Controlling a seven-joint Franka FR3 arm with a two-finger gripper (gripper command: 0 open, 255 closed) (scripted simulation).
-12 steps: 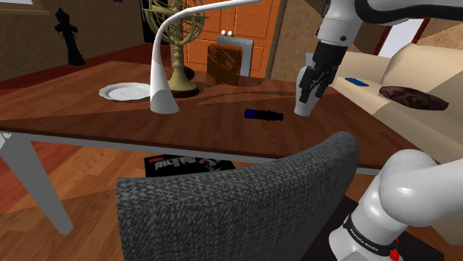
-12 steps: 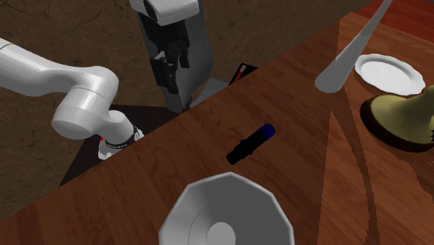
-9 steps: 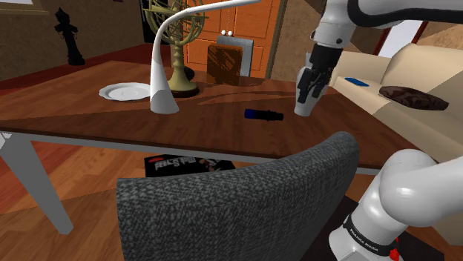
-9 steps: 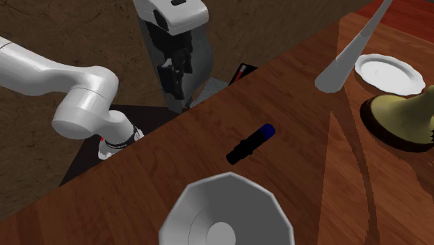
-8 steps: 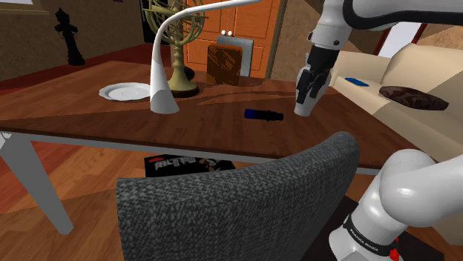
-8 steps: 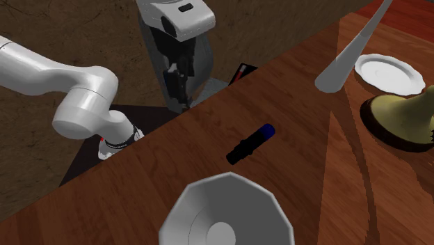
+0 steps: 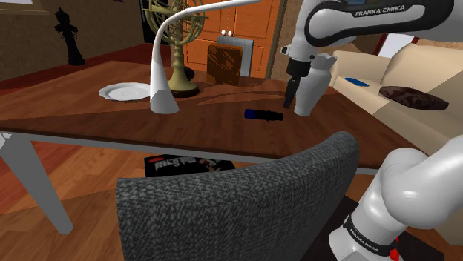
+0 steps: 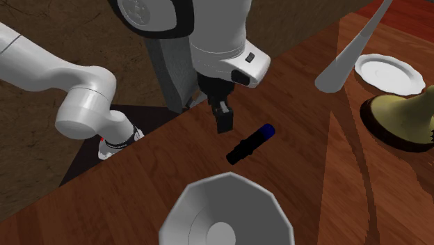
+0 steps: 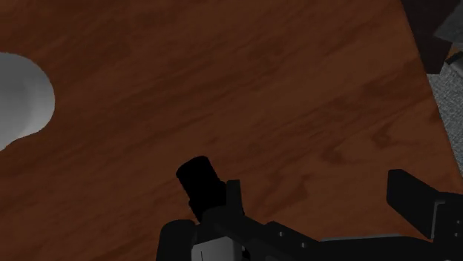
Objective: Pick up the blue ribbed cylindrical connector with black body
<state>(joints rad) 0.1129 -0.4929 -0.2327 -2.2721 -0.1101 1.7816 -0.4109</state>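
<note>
Gripper [image 8: 224, 120] hangs low over the table [image 7: 111, 119] with its fingers apart, holding nothing. The connector [image 8: 252, 143] lies on its side on the wood just beside it, between the gripper and a white vase [image 8: 222, 209]. In the wrist view its black end [image 9: 199, 178] sits next to one finger [image 9: 232, 194], outside the gap.
</note>
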